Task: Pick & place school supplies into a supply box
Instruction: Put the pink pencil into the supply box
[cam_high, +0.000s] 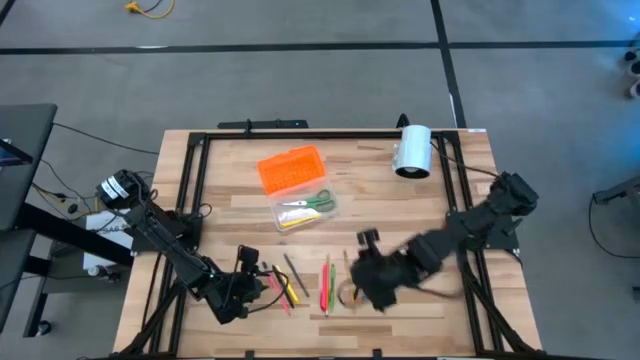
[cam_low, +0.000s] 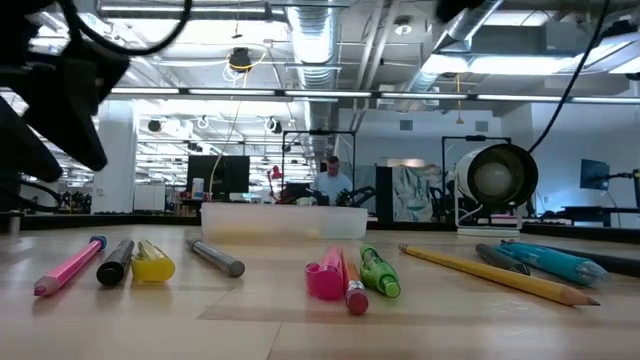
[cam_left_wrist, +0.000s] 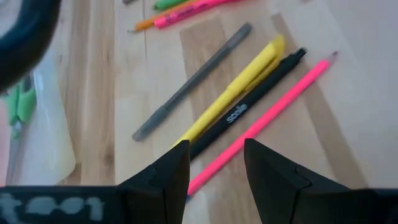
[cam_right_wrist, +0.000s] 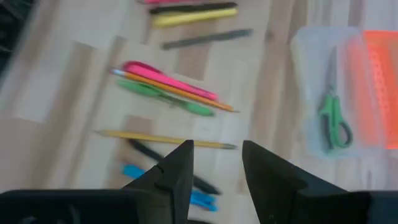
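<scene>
My left gripper (cam_left_wrist: 214, 163) hangs spread over the pink pencil (cam_left_wrist: 267, 118) at the high view's lower left; light, stiff and rolling, so I'd pinch it mid-shaft. My right gripper (cam_right_wrist: 216, 163) stands spread above the yellow pencil (cam_right_wrist: 165, 139)

Left arm is reaching in low from the left edge toward the near middle, left gripper (cam_high: 243, 283) sitting just above the table, fingers (cam_left_wrist: 166, 177) parted with nothing between them. Right arm is stretching in from the right side, elbow bent, right gripper (cam_high: 372, 285) hanging over the near centre, fingers (cam_right_wrist: 176, 168) apart and empty. Both wrists are pitching down toward the tabletop.
</scene>
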